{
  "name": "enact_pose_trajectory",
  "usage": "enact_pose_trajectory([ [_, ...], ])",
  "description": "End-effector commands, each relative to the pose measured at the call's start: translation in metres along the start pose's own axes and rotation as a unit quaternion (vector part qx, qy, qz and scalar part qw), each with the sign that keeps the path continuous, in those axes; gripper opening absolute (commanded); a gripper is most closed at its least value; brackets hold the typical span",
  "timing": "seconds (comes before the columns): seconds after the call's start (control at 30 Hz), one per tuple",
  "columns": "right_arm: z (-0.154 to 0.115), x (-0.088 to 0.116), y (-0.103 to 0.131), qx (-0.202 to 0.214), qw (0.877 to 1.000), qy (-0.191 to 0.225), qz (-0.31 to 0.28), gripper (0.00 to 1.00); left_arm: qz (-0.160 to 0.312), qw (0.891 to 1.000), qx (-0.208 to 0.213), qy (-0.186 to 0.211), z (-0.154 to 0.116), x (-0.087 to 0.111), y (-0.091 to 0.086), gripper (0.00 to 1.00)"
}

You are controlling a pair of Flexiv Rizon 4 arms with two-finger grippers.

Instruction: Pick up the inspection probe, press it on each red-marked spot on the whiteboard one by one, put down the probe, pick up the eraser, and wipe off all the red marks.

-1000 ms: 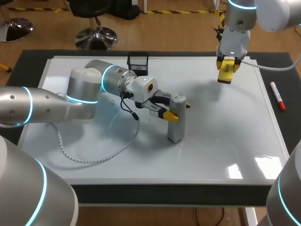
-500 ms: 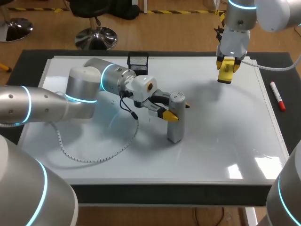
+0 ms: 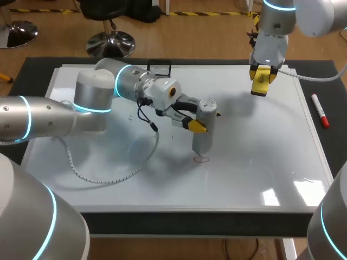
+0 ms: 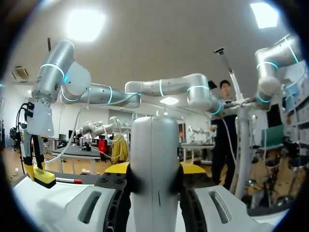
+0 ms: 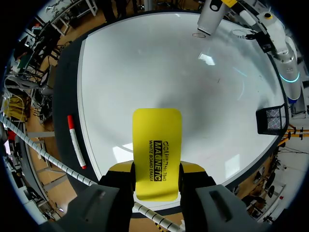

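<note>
At the upper left of the head view, the left arm hides only the lower part of a black mesh basket (image 3: pixel 160 67). In mid-frame the left gripper (image 3: pixel 205 119) clamps the upright grey cylindrical inspection probe (image 3: pixel 203 138). Its lower end is just beside a small red ring mark (image 3: pixel 201 158) on the white whiteboard (image 3: pixel 260 162); whether they touch is unclear. At the upper right, the right gripper (image 3: pixel 260 80) pinches a yellow rectangular eraser (image 5: pixel 157 140) above the board. A red-and-white marker pen (image 3: pixel 320 110) lies at the right edge.

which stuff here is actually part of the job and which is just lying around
Job: inspection probe in left gripper; yellow eraser in right gripper; red mark; whiteboard.
Lying about: marker pen; black mesh basket.
</note>
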State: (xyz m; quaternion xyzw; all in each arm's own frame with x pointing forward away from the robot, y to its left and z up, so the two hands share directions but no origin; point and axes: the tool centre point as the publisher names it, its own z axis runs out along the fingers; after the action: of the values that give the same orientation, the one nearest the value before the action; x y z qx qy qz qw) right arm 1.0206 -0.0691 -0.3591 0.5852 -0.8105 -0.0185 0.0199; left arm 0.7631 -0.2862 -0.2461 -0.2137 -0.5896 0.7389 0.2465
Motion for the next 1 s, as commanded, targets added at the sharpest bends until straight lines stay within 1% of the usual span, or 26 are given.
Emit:
enact_pose_trajectory([
  [0.03, -0.001, 0.001, 0.000, 0.001, 1.000, 0.002, -0.001, 0.00, 0.008, 0.999, -0.024, -0.020, -0.003, 0.011, -0.020, 0.00],
  [0.27, -0.001, 0.001, 0.000, 0.001, 1.000, 0.002, -0.001, 0.00, 0.019, 0.998, -0.034, -0.050, -0.024, 0.016, -0.034, 0.00],
  [0.5, -0.001, 0.001, 0.000, 0.001, 1.000, 0.002, -0.001, 0.00, 0.026, 0.994, -0.044, -0.096, -0.055, 0.024, -0.049, 0.00],
  [0.7, -0.001, 0.001, 0.000, 0.001, 1.000, 0.002, -0.001, 0.00, 0.029, 0.990, -0.043, -0.132, -0.080, 0.029, -0.057, 0.00],
  [0.87, -0.001, 0.001, 0.000, 0.001, 1.000, 0.002, -0.001, 0.00, 0.032, 0.986, -0.037, -0.161, -0.107, 0.029, -0.064, 0.00],
  [1.0, -0.001, 0.001, 0.000, 0.001, 1.000, 0.002, -0.001, 0.00, 0.033, 0.983, -0.035, -0.176, -0.125, 0.025, -0.068, 0.00],
])
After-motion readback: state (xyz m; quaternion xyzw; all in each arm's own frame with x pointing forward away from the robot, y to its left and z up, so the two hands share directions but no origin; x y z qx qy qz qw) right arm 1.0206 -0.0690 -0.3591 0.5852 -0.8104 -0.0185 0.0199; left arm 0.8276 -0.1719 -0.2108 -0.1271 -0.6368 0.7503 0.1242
